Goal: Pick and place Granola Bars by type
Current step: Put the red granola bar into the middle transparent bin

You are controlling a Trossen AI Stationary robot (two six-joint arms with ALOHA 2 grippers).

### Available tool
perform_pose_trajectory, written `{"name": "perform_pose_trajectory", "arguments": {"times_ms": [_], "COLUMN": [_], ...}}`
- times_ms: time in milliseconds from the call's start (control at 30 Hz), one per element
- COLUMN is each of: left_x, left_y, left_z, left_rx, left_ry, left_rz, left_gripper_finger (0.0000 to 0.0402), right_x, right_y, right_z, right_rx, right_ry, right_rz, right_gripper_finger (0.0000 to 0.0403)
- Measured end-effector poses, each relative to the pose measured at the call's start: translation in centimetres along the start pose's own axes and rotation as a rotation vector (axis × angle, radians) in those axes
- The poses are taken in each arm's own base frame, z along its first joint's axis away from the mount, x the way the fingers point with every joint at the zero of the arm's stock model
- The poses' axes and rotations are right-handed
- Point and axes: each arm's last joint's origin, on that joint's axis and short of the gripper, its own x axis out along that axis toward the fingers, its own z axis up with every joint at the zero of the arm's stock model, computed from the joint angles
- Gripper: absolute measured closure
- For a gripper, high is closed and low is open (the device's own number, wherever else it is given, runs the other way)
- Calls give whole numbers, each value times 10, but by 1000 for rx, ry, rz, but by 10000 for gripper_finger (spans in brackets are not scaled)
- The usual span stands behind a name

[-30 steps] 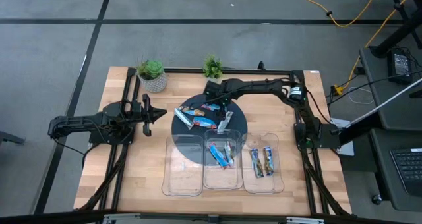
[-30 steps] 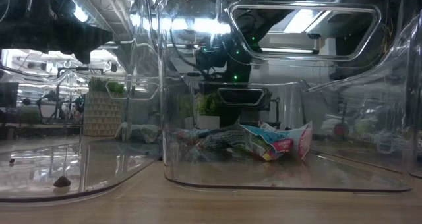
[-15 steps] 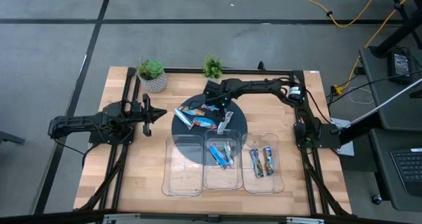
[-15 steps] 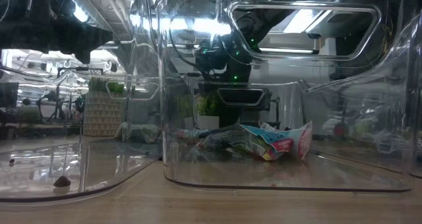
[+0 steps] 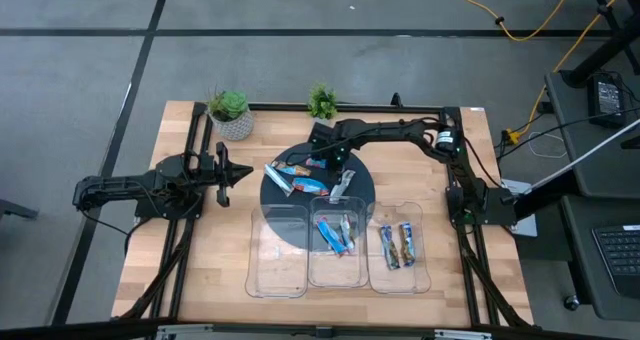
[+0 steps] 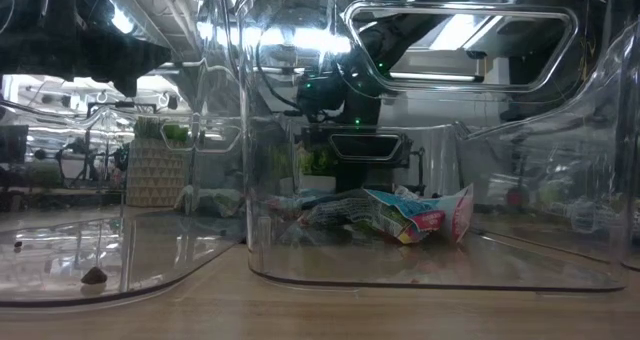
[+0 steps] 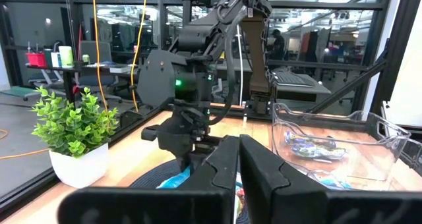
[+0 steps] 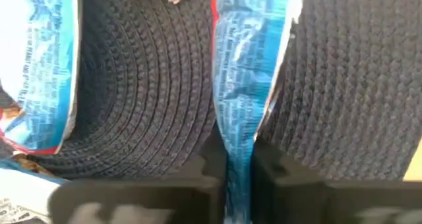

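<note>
Several granola bars in blue and silvery wrappers lie flat on a round dark woven mat at the table's middle. My right gripper stands over the mat's far part, shut on a blue bar. Another blue bar lies beside it. Three clear trays stand near the mat: the left tray shows nothing in it, the middle tray holds several bars, and the right tray holds two bars. My left gripper waits shut, left of the mat. My right gripper pinches the blue bar between its two fingers at one end of the wrapper, which is squeezed narrow there. The fingers come from above, and the bar runs straight away from them. The rest of the bar lies on the mat.
Two small potted plants stand at the table's far edge. Dark frame rails run along the table's left and right sides. Bare wood shows left of the trays and on the far right.
My right gripper has shut on the blue bar at the mat's far part. The bar still lies on the mat.
</note>
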Motion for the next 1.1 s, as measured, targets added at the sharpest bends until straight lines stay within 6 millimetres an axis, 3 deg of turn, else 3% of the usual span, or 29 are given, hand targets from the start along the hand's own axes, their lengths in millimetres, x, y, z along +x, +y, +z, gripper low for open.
{"name": "perform_pose_trajectory", "arguments": {"times_ms": [167, 400, 633, 933, 1100], "left_x": [0, 0, 0, 0, 0], "left_y": [0, 0, 0, 0, 0], "left_z": [0, 0, 0, 0, 0], "left_rx": [0, 0, 0, 0, 0], "left_ry": [0, 0, 0, 0, 0], "left_rz": [0, -1, -1, -2, -1], "left_gripper_finger": [393, 389, 393, 391, 393], "right_x": [-10, -37, -68, -105, -127], "right_y": [0, -1, 1, 3, 10], "right_z": [9, 23, 33, 37, 38], "right_rx": [-6, -11, -60, -58, -67], "right_ry": [-31, -45, -38, -11, -2], "right_rz": [-5, -7, -8, -5, -2], "right_gripper_finger": [383, 344, 385, 367, 386]}}
